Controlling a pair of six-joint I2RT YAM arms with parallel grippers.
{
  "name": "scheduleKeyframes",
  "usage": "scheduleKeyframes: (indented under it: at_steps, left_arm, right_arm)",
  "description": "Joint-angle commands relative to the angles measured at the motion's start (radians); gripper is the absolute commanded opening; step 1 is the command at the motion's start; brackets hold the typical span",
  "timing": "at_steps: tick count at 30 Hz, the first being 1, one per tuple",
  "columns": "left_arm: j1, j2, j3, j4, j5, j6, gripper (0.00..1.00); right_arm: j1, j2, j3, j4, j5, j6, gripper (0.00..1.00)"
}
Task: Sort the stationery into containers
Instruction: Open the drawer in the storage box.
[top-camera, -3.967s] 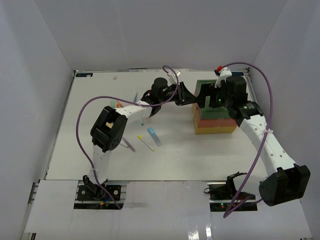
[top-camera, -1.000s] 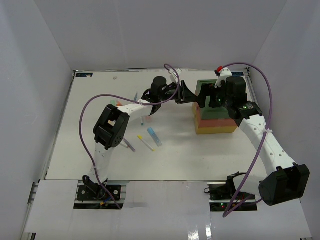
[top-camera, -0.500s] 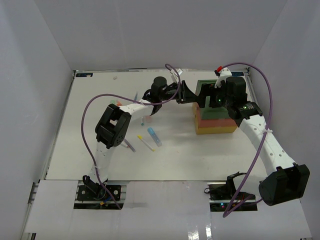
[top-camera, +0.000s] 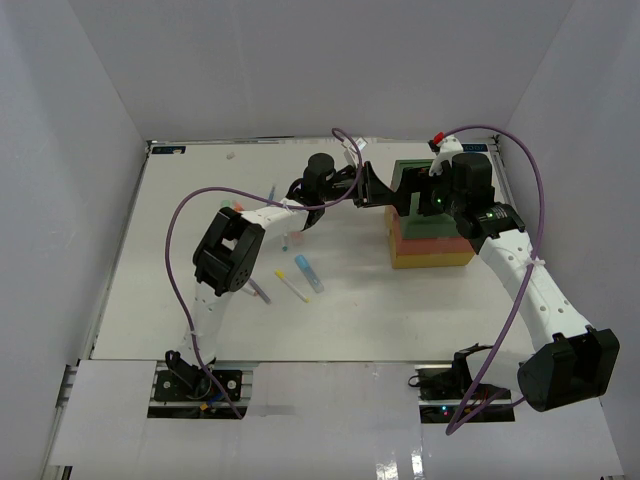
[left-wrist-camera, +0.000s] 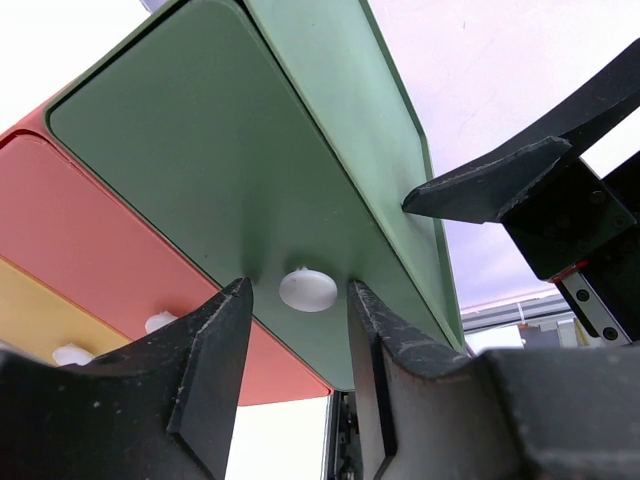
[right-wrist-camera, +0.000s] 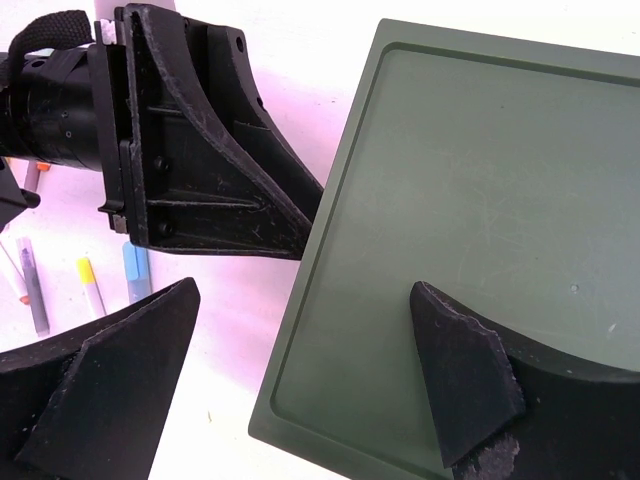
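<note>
White walls, white table (top-camera: 180, 300). We're straddling the knob (left-wrist-camera: 308, 289) on the green drawer (left-wrist-camera: 200, 150) with the left gripper (left-wrist-camera: 298, 290), jaws part open and gripping nothing. The right gripper (right-wrist-camera: 305, 295) is hovering wide open over the box top (right-wrist-camera: 480, 150), likely to steady it. The pens (top-camera: 308, 273) are lying loose on the table, left of the box.

No words or numbers can be read anywhere. A small blue strip (top-camera: 168, 150) lies at the far left corner of the flat white table (top-camera: 350, 320), well to the left of the green, red-orange and yellow plastic drawer box (top-camera: 430, 245). It is too small to tell if it has writing on it.
</note>
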Motion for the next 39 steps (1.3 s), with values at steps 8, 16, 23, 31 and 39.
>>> scheduleKeyframes:
  at_steps: [8, 16, 23, 31, 39]
  left_arm:
    - [0.003, -0.011, 0.039, 0.066, 0.029, -0.030, 0.40]
    - [0.004, -0.042, 0.016, 0.073, 0.027, -0.035, 0.17]
    - [0.016, -0.066, -0.022, 0.060, 0.027, -0.035, 0.13]
    - [0.032, -0.095, -0.060, 0.044, 0.037, -0.032, 0.12]
    - [0.047, -0.149, -0.129, 0.041, 0.047, -0.025, 0.11]
  right_arm:
    - [-0.001, -0.003, -0.009, 0.032, -0.017, 0.011, 0.92]
    - [-0.001, -0.001, -0.011, 0.031, -0.007, 0.014, 0.92]
    - [-0.001, -0.001, -0.011, 0.028, 0.003, 0.017, 0.91]
    - [-0.001, -0.010, -0.014, 0.028, 0.028, 0.017, 0.91]
    - [-0.001, -0.018, -0.013, 0.025, 0.040, 0.014, 0.91]
